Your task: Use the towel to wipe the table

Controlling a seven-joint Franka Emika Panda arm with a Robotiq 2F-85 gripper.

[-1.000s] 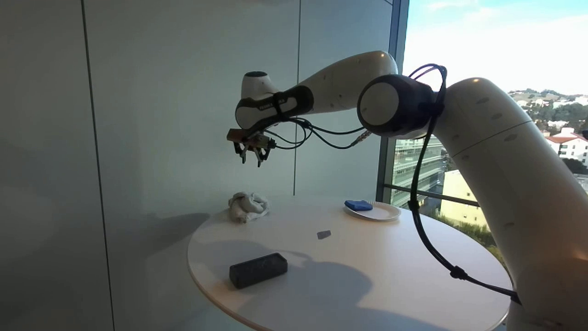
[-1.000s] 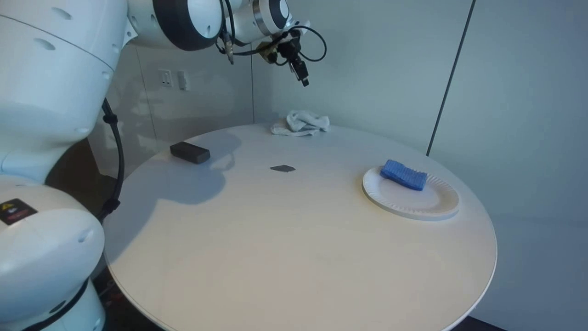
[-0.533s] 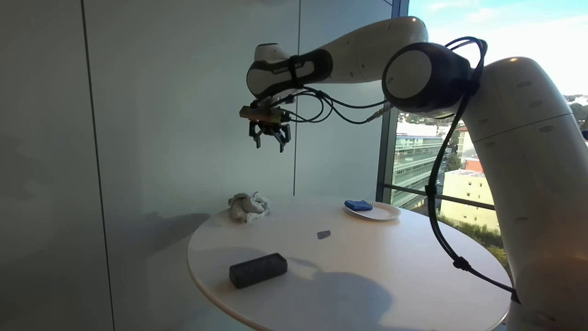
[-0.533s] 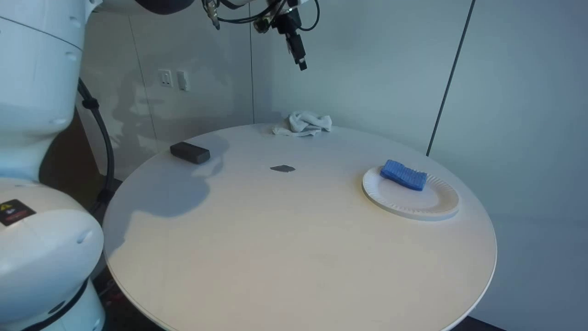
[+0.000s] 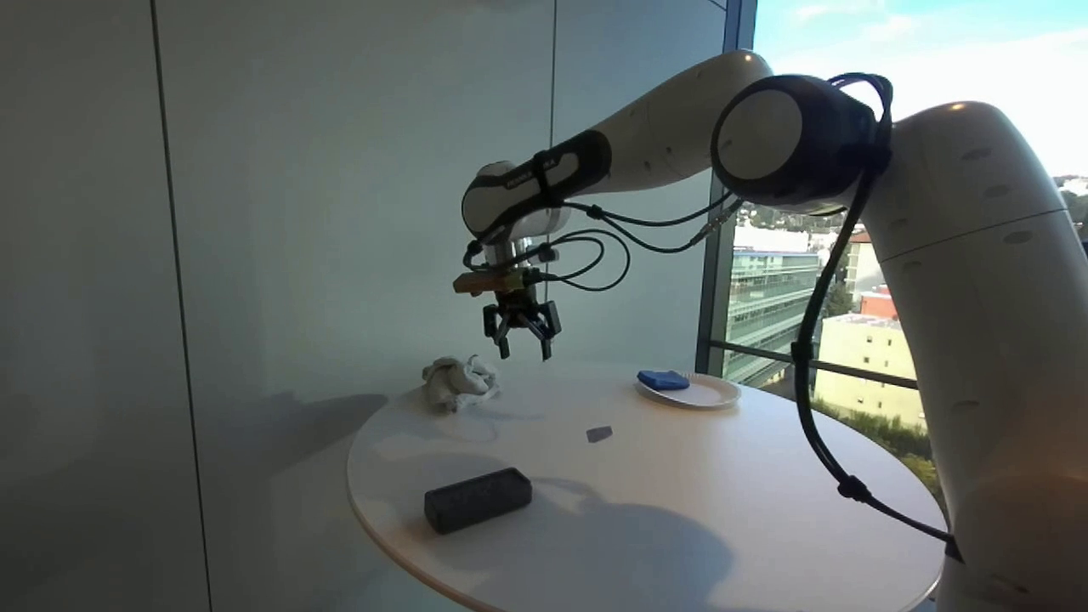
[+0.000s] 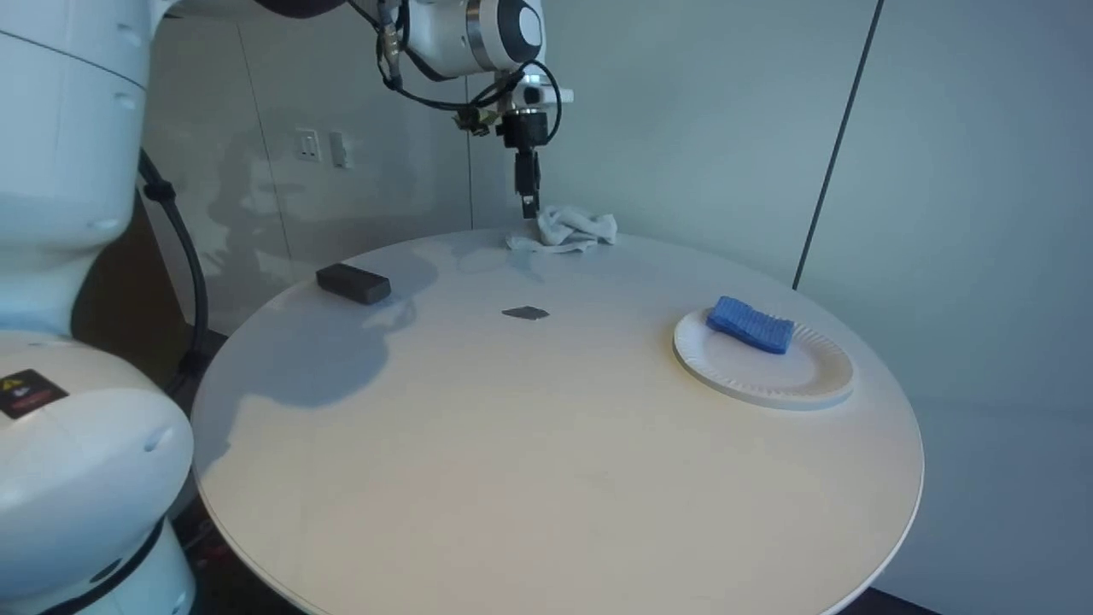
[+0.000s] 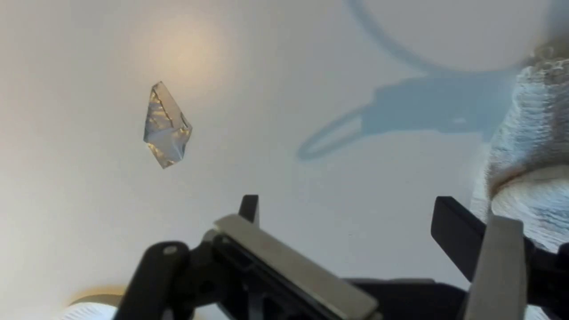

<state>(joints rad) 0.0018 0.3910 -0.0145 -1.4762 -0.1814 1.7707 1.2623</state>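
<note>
My fingers (image 7: 455, 233) stand wide apart; in an exterior view the crumpled towel (image 6: 570, 231), upper middle, lies on the worktop (image 6: 546, 444), long axis running left to right.

Wall (image 5: 340, 212): is standing pale, dark seams (image 6: 841, 137) running down it
Wall plates (image 6: 307, 145): two are sitting side by side
Window (image 5: 926, 59): is showing bright sky (image 5: 1003, 51), buildings (image 5: 871, 344), greenery (image 5: 884, 429)
Floor (image 6: 888, 605): is showing dark
Shadow (image 5: 331, 418): is falling on wall
</note>
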